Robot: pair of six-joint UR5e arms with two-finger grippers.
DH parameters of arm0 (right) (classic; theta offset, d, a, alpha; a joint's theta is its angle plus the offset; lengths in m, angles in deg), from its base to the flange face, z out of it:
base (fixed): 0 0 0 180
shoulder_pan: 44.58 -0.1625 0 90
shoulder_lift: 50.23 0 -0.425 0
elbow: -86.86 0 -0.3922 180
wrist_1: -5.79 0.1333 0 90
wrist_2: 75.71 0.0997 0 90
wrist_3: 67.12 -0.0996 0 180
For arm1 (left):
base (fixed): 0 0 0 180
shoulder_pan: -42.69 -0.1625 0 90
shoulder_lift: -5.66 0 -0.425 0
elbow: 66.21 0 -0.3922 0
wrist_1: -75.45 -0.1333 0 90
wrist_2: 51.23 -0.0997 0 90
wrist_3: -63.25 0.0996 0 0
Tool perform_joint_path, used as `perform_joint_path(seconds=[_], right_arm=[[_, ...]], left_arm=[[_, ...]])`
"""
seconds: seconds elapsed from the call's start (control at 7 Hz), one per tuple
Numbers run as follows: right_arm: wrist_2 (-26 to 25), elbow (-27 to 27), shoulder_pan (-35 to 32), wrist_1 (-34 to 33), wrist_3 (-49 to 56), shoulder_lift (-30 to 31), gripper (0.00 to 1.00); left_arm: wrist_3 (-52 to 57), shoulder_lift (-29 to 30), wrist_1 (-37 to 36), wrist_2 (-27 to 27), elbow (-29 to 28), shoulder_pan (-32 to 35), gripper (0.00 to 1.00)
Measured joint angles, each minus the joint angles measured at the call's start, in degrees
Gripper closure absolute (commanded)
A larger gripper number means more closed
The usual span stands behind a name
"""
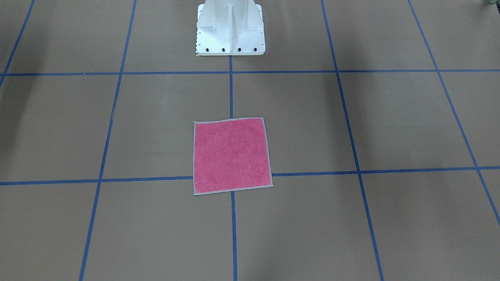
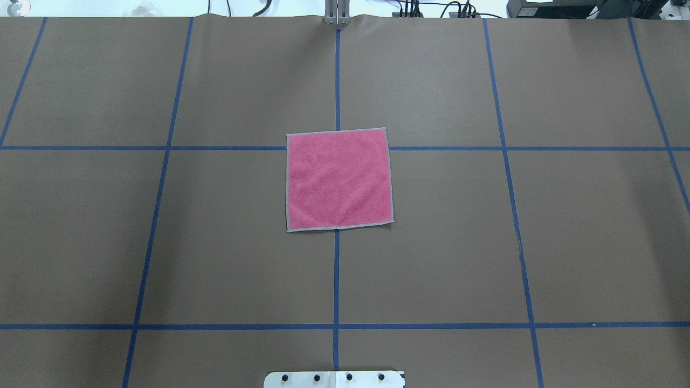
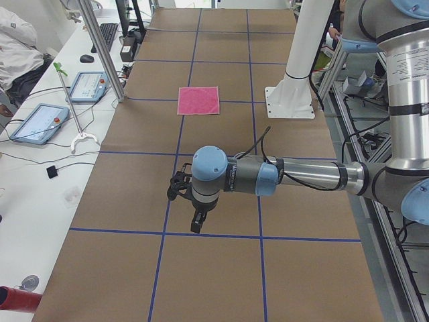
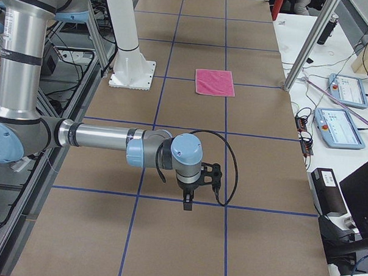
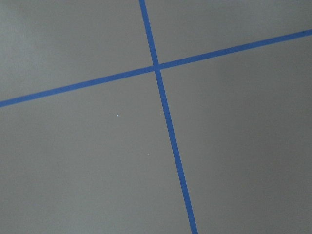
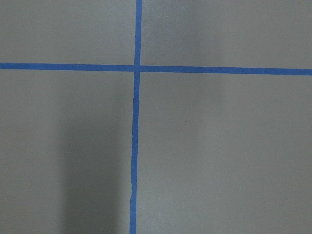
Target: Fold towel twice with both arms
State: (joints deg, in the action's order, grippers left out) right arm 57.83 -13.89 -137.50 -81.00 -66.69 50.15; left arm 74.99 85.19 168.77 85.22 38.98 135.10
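Observation:
The towel (image 1: 232, 156) lies flat and unfolded, pink face up with a light grey edge, at the middle of the brown table (image 2: 338, 179). Both arms hover far from it, out at the table's two ends. The left gripper (image 3: 196, 227) hangs over a blue tape line, well short of the towel (image 3: 198, 100). The right gripper (image 4: 188, 204) hangs the same way at the opposite end, far from the towel (image 4: 214, 82). Both grippers show only in the side views, so I cannot tell whether they are open or shut. The wrist views show only table and tape.
The white pedestal (image 1: 230, 31) stands at the robot's edge of the table (image 2: 334, 379). Blue tape lines form a grid on the brown surface. Tablets (image 3: 37, 124) and cables lie on a white side bench, where a person's sleeve (image 3: 13, 47) shows.

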Motion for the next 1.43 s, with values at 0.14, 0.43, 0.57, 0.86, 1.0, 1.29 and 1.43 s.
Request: perform_joint_path(seconds=[0.14, 0.43, 0.57, 0.86, 1.0, 1.29, 1.43], right_arm=[[-0.02, -0.57, 1.59, 0.63, -2.59, -0.04, 0.00], [0.04, -1.45, 6.34, 6.38, -12.16, -0.08, 0.00], [0.10, -1.58, 9.51, 10.53, -18.32, -0.09, 0.00], [0.13, -1.72, 16.81, 19.90, -32.40, -0.09, 0.00], [0.04, -2.19, 20.66, 24.17, -39.90, -0.13, 0.00], [-0.63, -5.64, 28.06, 27.55, -55.09, -1.80, 0.00], [-1.45, -7.23, 31.51, 27.85, -62.52, -3.98, 0.00]], left_arm=[[0.10, 0.55, 0.59, 2.67, -0.40, -0.15, 0.00], [-1.37, 1.51, 3.27, 9.22, -1.28, -1.34, 0.00], [-5.75, 2.81, 4.05, 10.81, -1.23, -4.24, 0.00], [-19.73, 6.58, 8.05, 11.24, -1.09, -10.26, 0.00], [-28.29, 8.08, 12.33, 11.00, -1.07, -13.90, 0.00], [-45.67, 10.82, 21.46, 8.91, -1.04, -22.43, 0.00], [-54.46, 13.05, 24.90, 5.49, -1.04, -27.30, 0.00]])
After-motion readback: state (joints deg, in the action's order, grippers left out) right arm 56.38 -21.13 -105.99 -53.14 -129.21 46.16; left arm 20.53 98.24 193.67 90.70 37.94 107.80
